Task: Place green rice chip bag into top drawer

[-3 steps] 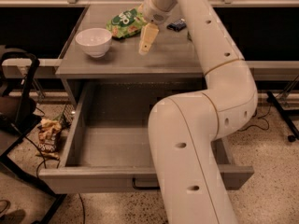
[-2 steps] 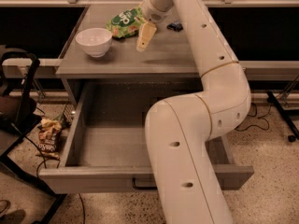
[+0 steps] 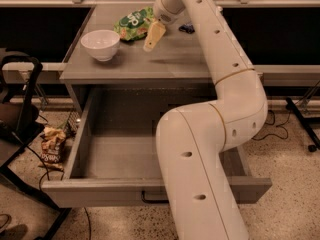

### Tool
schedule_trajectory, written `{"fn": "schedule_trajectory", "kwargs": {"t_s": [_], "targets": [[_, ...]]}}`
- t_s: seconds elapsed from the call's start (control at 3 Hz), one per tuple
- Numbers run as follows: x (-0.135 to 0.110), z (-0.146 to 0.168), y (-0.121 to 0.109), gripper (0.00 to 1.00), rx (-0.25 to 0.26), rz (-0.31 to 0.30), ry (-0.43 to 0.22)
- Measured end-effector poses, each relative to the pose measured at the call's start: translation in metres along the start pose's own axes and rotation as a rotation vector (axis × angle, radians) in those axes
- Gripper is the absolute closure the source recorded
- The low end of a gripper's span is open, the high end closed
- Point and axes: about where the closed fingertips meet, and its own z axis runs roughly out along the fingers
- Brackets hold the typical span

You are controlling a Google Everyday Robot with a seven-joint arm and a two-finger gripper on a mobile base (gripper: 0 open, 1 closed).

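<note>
The grey cabinet top [image 3: 165, 64] carries a white bowl [image 3: 100, 43] near its left edge. The green rice chip bag [image 3: 131, 23] lies flat behind the bowl and to its right, and a small dark object [image 3: 187, 28] sits farther right toward the back. The gripper [image 3: 151, 38] hangs just above this surface, right beside the bag's right end. Below, the top drawer [image 3: 95, 193] stands pulled out, and on the speckled floor [image 3: 280, 149] to its left lies a brown-and-orange snack bag [image 3: 52, 146].
</note>
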Motion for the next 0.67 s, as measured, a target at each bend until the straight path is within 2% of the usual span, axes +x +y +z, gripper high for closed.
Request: {"fn": "schedule_trajectory", "kwargs": {"t_s": [0.33, 0.67], "targets": [[-0.012, 0.025, -0.003, 0.0, 0.024, -0.001, -0.054], [-0.017, 0.042, -0.016, 0.0, 0.08, 0.025, -0.088]]}}
